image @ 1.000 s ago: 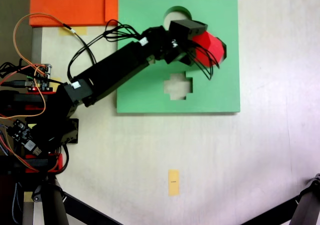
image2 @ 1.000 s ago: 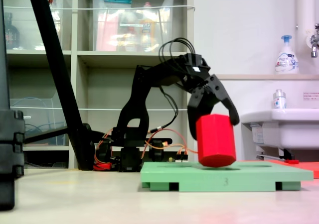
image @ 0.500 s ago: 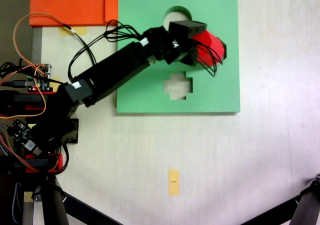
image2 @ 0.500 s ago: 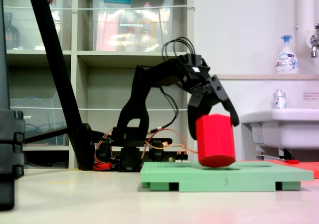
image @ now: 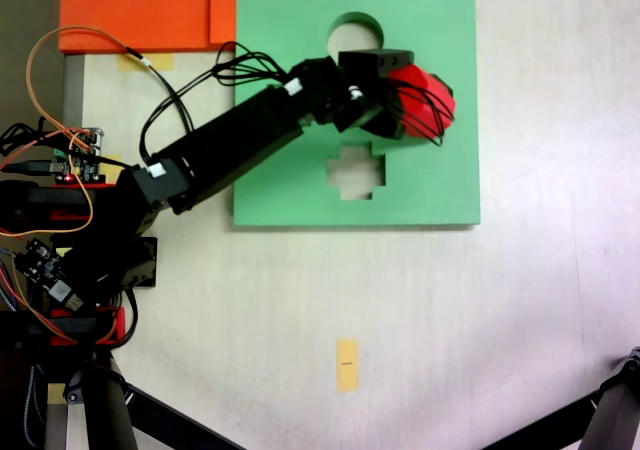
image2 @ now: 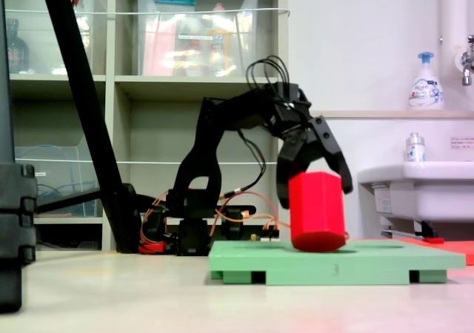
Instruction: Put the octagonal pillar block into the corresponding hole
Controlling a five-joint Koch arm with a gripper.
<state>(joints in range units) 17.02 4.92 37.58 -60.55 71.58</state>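
**Operator:** What is your gripper doing?

**Observer:** Your gripper (image2: 314,189) has its two jaws spread either side of the upper part of the red octagonal pillar block (image2: 317,211), clamped on it. From above, the gripper (image: 418,105) sits over the right half of the green foam board (image: 280,30), with black cables looping across the block (image: 432,92).

**Operator:** Where is the block relative to the board?

**Observer:** In the side fixed view it stands nearly upright, its bottom edge down at the board's (image2: 370,263) top surface. You cannot tell from there whether it has gone into a cutout or merely rests on the foam. From above, the block and your gripper cover the spot where the octagonal hole would be, so the hole itself is hidden.

**Operator:** The other cutouts?

**Observer:** The round cutout (image: 355,32) lies just above your gripper in the top view, partly covered by the wrist. The cross-shaped cutout (image: 357,173) lies just below it. An orange foam sheet (image: 135,8) touches the board's upper left edge.
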